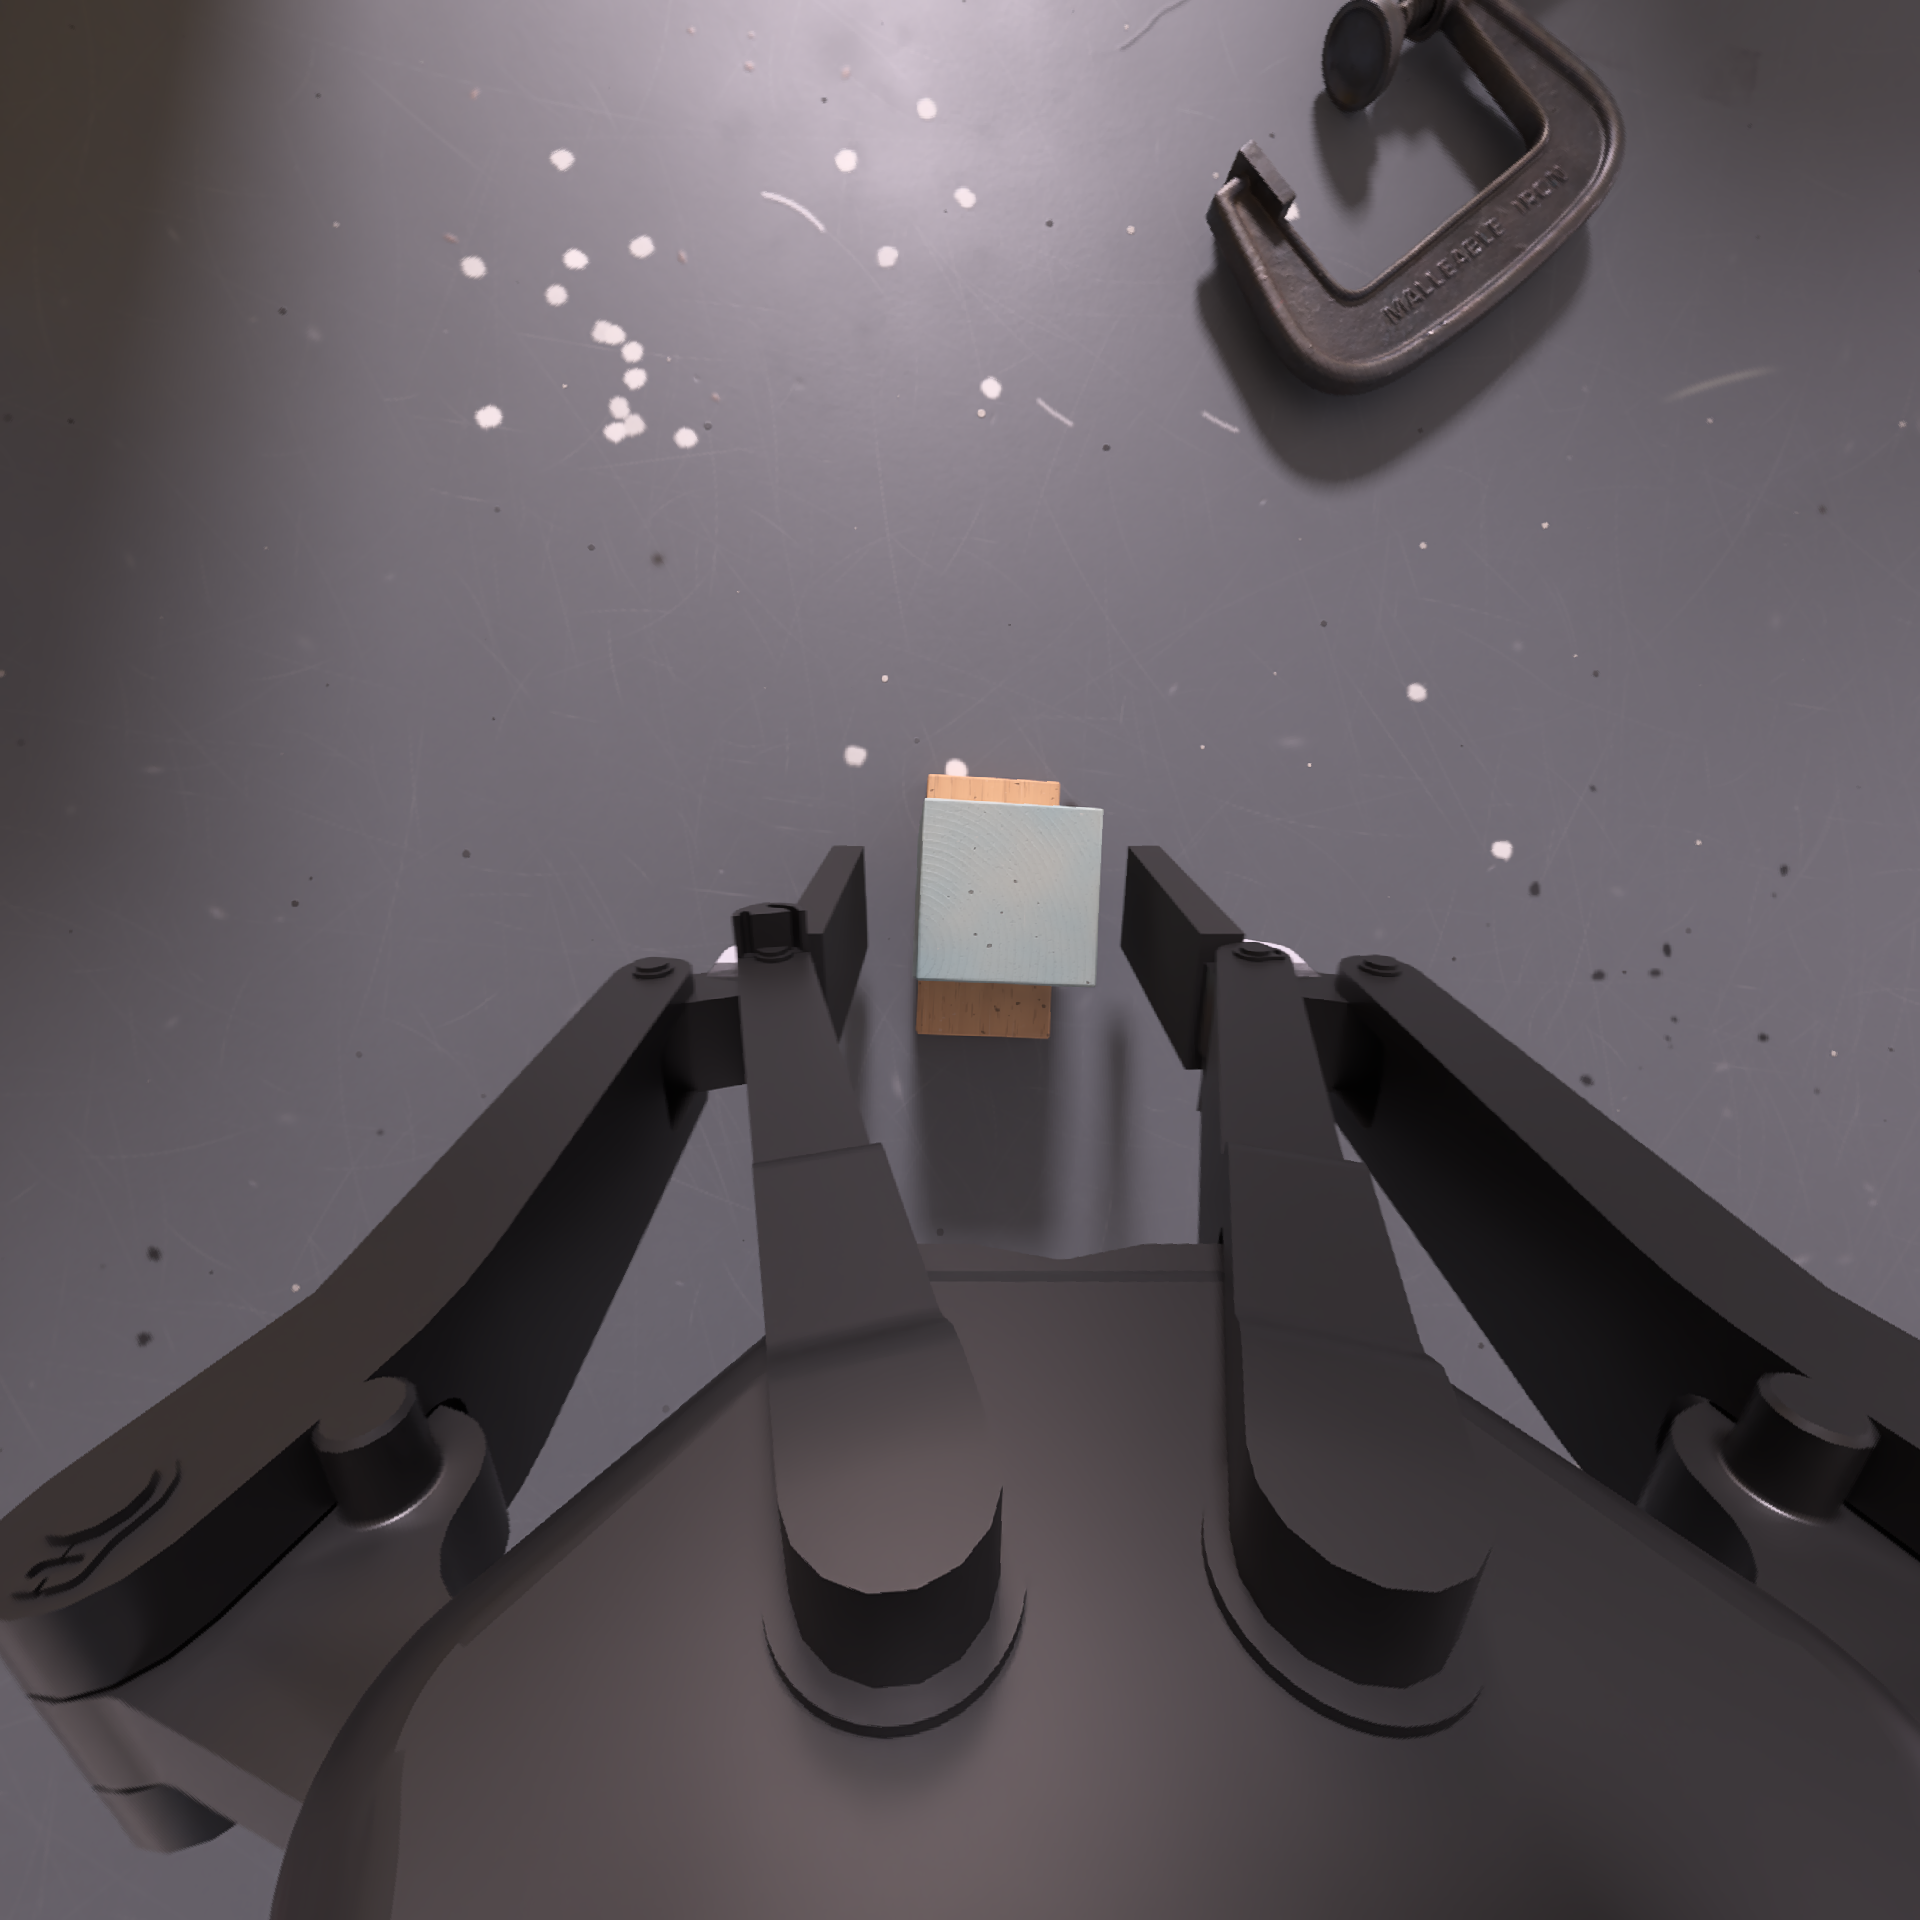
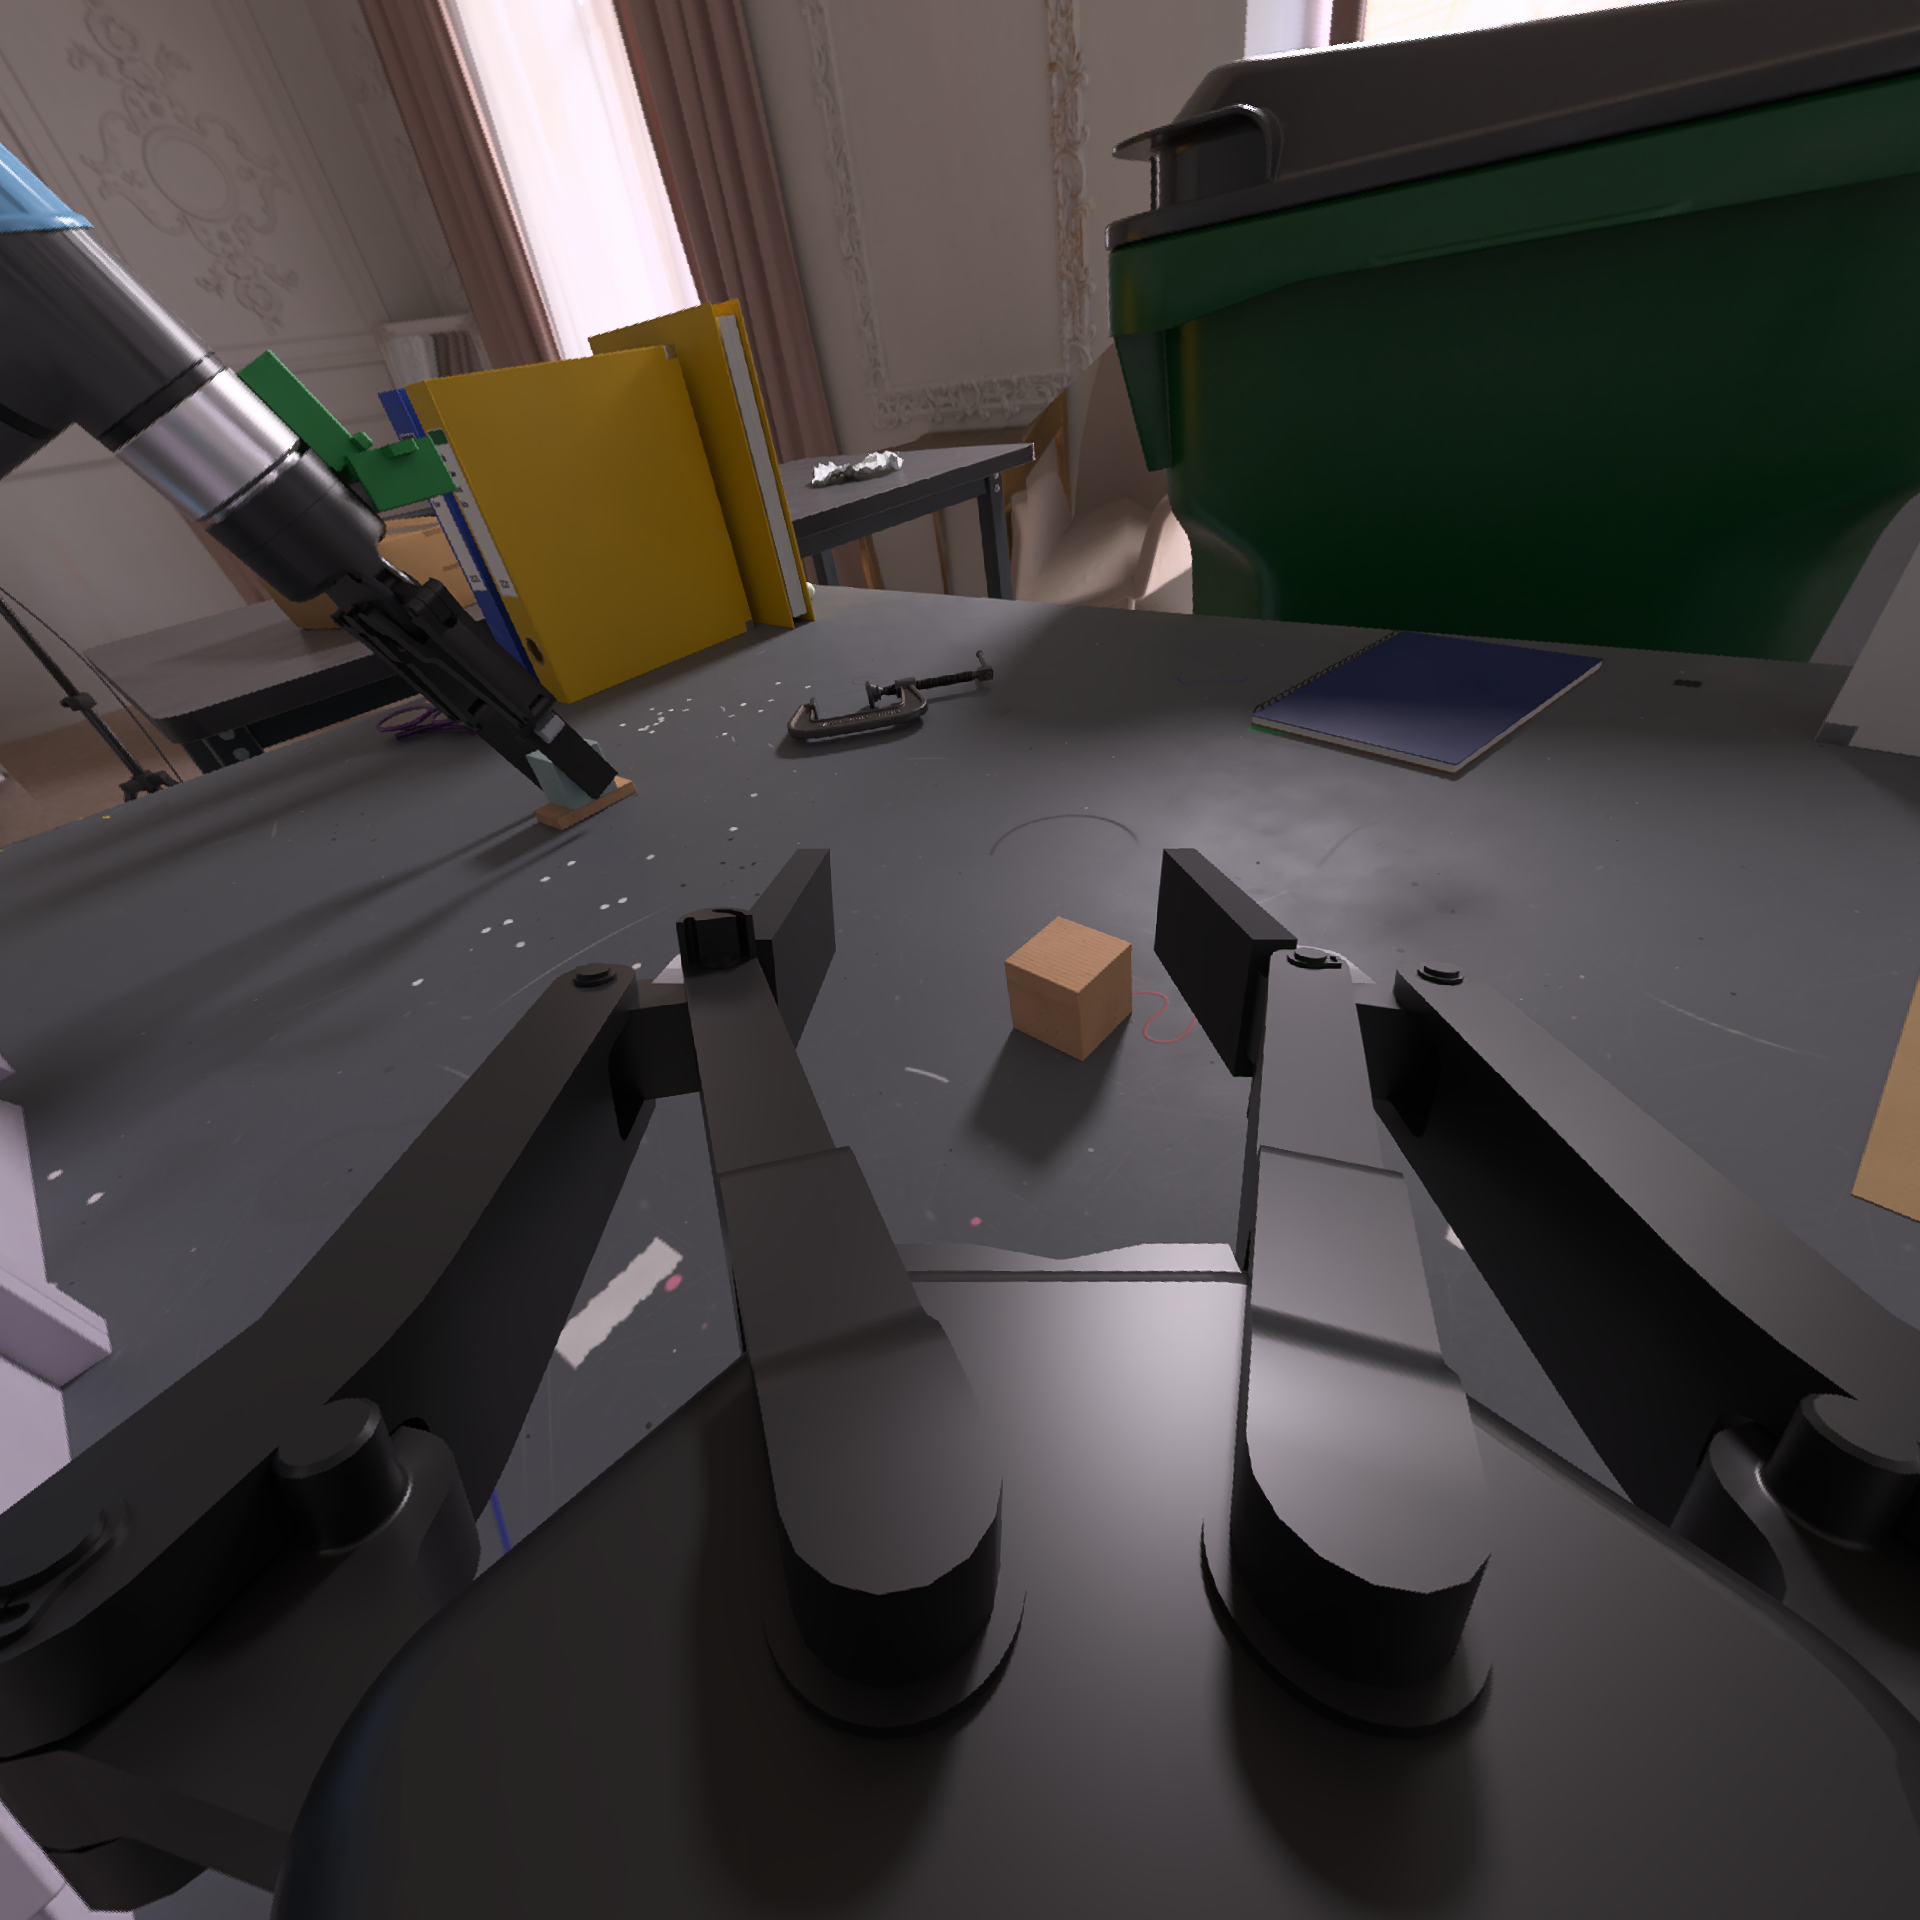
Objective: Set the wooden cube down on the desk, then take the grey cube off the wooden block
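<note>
In the left wrist view the pale grey cube sits on the flat wooden block on the dark desk. My left gripper is open, one finger on each side of the cube with a small gap at each side. In the right wrist view the wooden cube stands on the desk. My right gripper is open and empty, above and behind it. The left gripper shows far left there, over the grey cube and the block.
A dark metal C-clamp lies at the upper right of the left wrist view, and also shows in the right wrist view. Yellow binders stand at the back. A green bin and a blue notebook sit at the right.
</note>
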You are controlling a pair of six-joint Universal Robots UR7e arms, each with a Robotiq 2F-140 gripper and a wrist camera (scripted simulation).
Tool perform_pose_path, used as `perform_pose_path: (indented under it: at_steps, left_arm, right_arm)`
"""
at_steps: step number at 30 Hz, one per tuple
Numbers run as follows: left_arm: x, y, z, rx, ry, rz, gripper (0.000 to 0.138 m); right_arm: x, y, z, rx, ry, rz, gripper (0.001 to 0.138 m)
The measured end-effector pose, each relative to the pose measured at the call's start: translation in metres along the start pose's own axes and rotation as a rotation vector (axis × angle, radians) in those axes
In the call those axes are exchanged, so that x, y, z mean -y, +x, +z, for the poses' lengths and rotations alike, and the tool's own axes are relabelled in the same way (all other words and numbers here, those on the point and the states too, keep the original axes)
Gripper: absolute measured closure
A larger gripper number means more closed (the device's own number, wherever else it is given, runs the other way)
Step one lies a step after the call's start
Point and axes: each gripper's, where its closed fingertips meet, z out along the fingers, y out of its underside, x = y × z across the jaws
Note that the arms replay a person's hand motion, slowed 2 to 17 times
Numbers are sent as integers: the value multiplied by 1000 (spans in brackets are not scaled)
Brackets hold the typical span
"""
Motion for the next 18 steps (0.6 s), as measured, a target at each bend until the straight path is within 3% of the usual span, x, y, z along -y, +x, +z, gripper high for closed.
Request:
perform_pose_path:
  at_steps: [4, 18]
  left_arm:
    - [1, 3, 0, -21, 1, 19, 88]
    - [3, 0, -5, -32, 5, 49, 97]
  right_arm:
    - [1, 1, -1, -2, 3, 1, 57]
    - [2, 3, -6, -11, 12, 1, 57]
